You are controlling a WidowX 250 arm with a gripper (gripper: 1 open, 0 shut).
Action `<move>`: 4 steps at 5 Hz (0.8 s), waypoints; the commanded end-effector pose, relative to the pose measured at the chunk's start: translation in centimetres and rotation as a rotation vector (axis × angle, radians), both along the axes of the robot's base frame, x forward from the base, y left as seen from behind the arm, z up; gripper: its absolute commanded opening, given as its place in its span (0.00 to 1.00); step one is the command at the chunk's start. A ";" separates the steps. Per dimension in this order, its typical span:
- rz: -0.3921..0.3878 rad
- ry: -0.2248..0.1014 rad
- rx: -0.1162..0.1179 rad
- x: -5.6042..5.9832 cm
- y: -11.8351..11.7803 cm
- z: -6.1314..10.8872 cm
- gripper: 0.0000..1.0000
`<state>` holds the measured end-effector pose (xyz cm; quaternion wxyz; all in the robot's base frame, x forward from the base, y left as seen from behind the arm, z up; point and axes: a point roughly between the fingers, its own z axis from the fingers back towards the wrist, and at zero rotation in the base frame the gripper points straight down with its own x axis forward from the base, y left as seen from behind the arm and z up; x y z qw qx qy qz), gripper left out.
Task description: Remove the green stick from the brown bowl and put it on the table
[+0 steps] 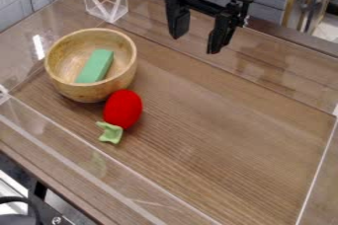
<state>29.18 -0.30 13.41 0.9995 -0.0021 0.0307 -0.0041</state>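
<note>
A green stick (95, 66) lies flat inside the brown bowl (73, 87), which stands at the left of the wooden table. My gripper (197, 29) hangs at the back centre, to the upper right of the bowl and well apart from it. Its two black fingers point down with a wide gap and nothing between them, so it is open.
A red strawberry-like toy (122, 111) with green leaves lies just right of and in front of the bowl. A clear plastic stand (105, 6) sits at the back left. Low clear walls (79, 150) border the table along its front and right edges.
</note>
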 end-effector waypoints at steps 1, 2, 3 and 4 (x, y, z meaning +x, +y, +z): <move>0.045 0.012 -0.001 -1.3 0.1 -1.1 1.00; 0.021 -0.011 0.005 -1.9 3.1 -1.1 1.00; -0.014 -0.044 0.008 -2.5 6.7 -1.7 1.00; 0.096 -0.069 0.015 -2.9 10.8 -1.4 1.00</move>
